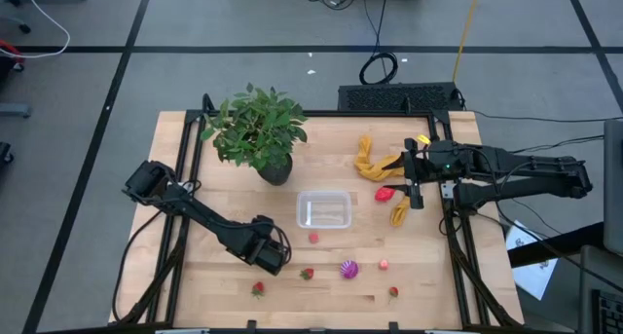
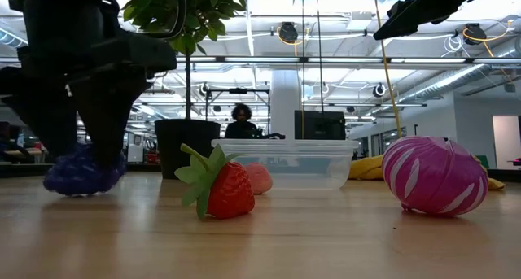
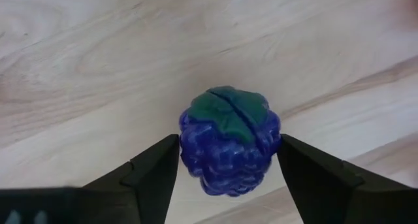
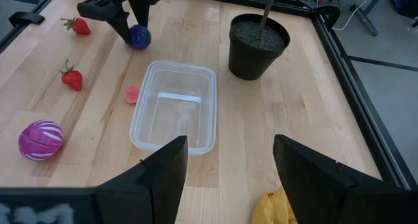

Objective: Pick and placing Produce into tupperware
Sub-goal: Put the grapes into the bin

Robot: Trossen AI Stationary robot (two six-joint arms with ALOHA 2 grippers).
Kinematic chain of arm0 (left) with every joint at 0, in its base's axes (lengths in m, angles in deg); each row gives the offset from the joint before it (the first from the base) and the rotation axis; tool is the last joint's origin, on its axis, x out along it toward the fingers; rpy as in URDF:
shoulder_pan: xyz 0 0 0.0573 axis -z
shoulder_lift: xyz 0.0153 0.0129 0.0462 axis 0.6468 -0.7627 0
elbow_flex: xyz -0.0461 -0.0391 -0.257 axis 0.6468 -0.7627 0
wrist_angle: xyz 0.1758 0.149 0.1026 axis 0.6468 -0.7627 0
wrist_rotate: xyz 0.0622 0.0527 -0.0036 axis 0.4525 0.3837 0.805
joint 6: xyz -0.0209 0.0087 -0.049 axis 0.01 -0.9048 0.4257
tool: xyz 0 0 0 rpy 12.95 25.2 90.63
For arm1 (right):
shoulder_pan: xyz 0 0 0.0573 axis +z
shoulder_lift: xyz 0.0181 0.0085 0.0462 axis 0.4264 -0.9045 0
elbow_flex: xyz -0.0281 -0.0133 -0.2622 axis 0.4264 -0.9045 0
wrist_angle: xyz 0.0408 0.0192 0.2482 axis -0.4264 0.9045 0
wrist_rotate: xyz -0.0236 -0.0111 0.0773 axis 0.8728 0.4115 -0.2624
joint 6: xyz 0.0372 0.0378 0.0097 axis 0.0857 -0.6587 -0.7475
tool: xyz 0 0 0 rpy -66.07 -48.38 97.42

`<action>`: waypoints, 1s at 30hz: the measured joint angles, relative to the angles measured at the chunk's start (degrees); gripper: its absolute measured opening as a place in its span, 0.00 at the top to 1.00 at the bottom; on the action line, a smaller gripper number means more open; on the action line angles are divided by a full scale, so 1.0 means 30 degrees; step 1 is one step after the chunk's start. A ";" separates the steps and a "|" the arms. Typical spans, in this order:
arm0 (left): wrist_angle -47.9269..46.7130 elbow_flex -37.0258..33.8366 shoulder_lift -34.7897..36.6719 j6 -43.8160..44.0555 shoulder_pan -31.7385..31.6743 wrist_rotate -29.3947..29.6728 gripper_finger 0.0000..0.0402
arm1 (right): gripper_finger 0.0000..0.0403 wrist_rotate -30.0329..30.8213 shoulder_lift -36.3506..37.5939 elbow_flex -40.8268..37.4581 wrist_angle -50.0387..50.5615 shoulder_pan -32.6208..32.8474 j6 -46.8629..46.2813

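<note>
- The left gripper (image 3: 228, 165) is lowered to the wooden bench (image 1: 195, 276), near its front edge, and its two dark fingers (image 3: 153, 175) are set on either side of a bumpy blue-purple toy berry with a green cap (image 3: 228, 145).
- The fingers are seen just at the berry's flanks — whether they press it firmly cannot be told; the berry appears to rest on the bench (image 2: 269, 238) in the low view, between the finger tips (image 2: 77, 169).
- The right gripper (image 4: 228, 178) is held in the air over the right side of the bench, parted and grasping nothing; a mustard-yellow cloth (image 1: 375, 159) lies below and beside it.
- The small clear plastic rectangular container (image 1: 324, 209) stands near the middle of the bench; nothing is seen inside it in the right wrist view (image 4: 173, 113).
- A pink toy piece (image 4: 132, 94) lies just beside the container's wall, outside it.
- Two red toy strawberries with green leaves (image 4: 72, 77) (image 4: 78, 25) lie on the bench apart from the container, and a magenta ball with pale stripes (image 1: 348, 269) lies toward the front edge.
- Further small red pieces (image 1: 393, 292) (image 1: 384, 265) are scattered near the front — all outside the container.
- A green leafy plant in a black pot (image 1: 258, 129) stands behind the container.
</note>
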 joint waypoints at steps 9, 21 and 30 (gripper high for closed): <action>-0.0007 0.0131 -0.0007 -0.0087 0.0007 0.0312 0.38 | 0.45 0.0000 0.0004 0.0000 0.0002 -0.0002 -0.0226; -0.0007 0.0131 -0.0007 -0.0102 -0.0007 0.0181 0.37 | 0.45 0.0000 0.0001 0.0000 0.0002 0.0004 -0.0226; 0.0000 0.0131 -0.0007 -0.0102 -0.0013 0.0167 0.36 | 0.45 0.0004 0.0004 0.0000 0.0002 0.0006 -0.0219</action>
